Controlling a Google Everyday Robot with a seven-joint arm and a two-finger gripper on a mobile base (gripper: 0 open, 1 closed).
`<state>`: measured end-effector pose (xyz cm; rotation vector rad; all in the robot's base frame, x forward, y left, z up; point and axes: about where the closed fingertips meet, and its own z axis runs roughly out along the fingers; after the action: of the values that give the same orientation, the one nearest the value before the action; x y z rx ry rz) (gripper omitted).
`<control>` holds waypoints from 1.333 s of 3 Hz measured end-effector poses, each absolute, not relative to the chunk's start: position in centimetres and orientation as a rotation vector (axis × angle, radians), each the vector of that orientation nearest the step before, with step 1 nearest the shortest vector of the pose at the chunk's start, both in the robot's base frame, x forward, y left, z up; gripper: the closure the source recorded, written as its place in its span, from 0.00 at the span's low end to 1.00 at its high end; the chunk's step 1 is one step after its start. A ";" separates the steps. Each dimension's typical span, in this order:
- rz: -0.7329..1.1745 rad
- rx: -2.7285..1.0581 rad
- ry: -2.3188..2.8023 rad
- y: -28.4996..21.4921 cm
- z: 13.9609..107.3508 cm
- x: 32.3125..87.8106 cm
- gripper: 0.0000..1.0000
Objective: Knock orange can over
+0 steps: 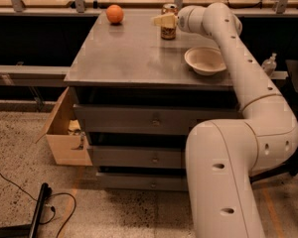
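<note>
My end effector (162, 20) hangs across the upper half of the upright orange can (168, 32), far on the counter (129, 58); whether it's clenched, I cannot tell.

My cream gripper (157, 20) at the brownish-orange and cream patterned metal can (168, 32), round orange fruit (114, 13), off-white round bowl (204, 61), grey metal tabletop (129, 53).

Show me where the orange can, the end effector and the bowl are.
orange can (168, 32), camera view, lower label.
end effector (158, 20), camera view, tip, beside the can's top.
bowl (204, 70), camera view, front wall.
</note>
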<state>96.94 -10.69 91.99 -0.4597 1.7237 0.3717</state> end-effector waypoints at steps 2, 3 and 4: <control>0.361 -0.415 1.665 -10.4 90.7 99.3 0.00; 0.334 -0.409 1.662 -10.4 90.6 99.8 0.18; 0.338 -0.433 1.655 -10.0 90.8 99.6 0.41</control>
<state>99.60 -10.01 90.83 -0.4331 1.6550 0.3383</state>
